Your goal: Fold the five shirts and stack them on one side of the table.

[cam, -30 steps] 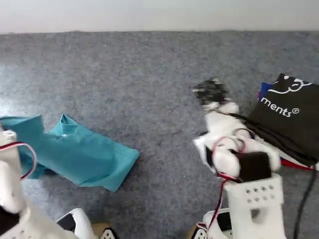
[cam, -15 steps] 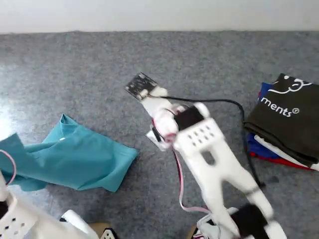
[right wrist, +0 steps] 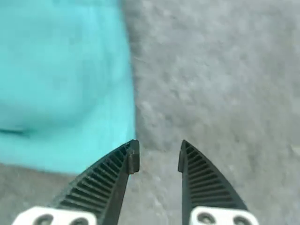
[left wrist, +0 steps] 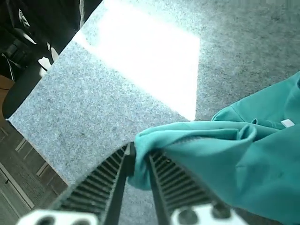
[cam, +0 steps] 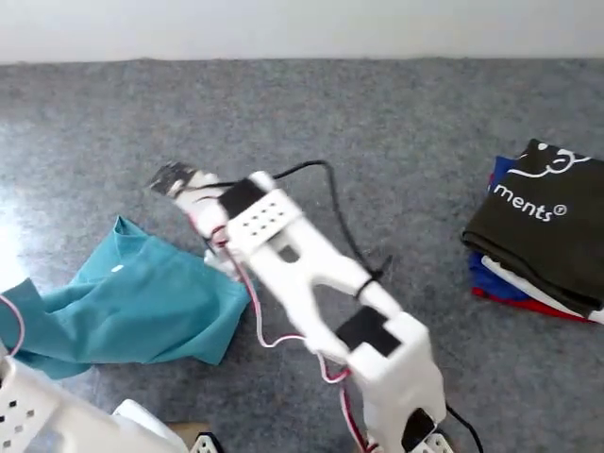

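My left claw (left wrist: 140,157) pinches a bunched edge of the teal shirt (left wrist: 243,159), and my right claw (right wrist: 158,157) hangs spread just beside its hem: I judge this shirt's fold is beginning, needing that hem gripped next.

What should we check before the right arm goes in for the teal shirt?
1. Hold of left gripper on teal shirt: ok, shut on a bunched fold.
2. Opening of right gripper: ok, jaws apart, nothing between them.
3. Shirt edge between the right jaws: not ok, the gap sits over bare table just beside the hem.
4. Shirt spread flat for folding: not ok, it lies crumpled.
5. The stack of folded shirts clear of both arms: ok, it sits apart at the table's side.
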You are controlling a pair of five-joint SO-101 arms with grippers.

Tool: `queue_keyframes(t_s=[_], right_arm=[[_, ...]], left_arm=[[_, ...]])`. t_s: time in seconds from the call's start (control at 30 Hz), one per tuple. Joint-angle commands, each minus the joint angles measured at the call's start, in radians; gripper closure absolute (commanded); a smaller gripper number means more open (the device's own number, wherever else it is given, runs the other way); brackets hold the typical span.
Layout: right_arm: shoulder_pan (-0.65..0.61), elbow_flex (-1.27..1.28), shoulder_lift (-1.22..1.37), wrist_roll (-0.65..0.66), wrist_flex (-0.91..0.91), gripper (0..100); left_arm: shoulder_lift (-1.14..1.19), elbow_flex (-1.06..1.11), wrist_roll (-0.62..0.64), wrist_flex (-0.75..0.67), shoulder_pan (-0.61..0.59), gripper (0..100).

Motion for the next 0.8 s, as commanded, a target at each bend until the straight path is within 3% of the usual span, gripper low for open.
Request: queue_keyframes(t_s=[0.0, 0.37, 0.47, 0.6, 0.77], right_arm=[[-0.041, -0.109, 0.061, -0.012, 0.01, 84.5], [-0.094, -0.147, 0.243, -0.011, 0.03, 84.7], [-0.096, -0.183, 0.286, -0.011, 0.102, 85.7], [-0.084, -0.275, 0.337, -0.003, 0.213, 99.8], [-0.045, -0.385, 0.366, -0.003, 0.392, 98.7]], left_arm=[[-0.008, 0.012, -0.008, -0.017, -0.009, 97], [-0.008, 0.064, -0.006, -0.017, -0.006, 97], [-0.008, 0.096, -0.005, -0.018, -0.006, 97], [-0.008, 0.147, -0.005, -0.028, -0.003, 97], [-0.008, 0.189, -0.008, -0.046, 0.071, 97]])
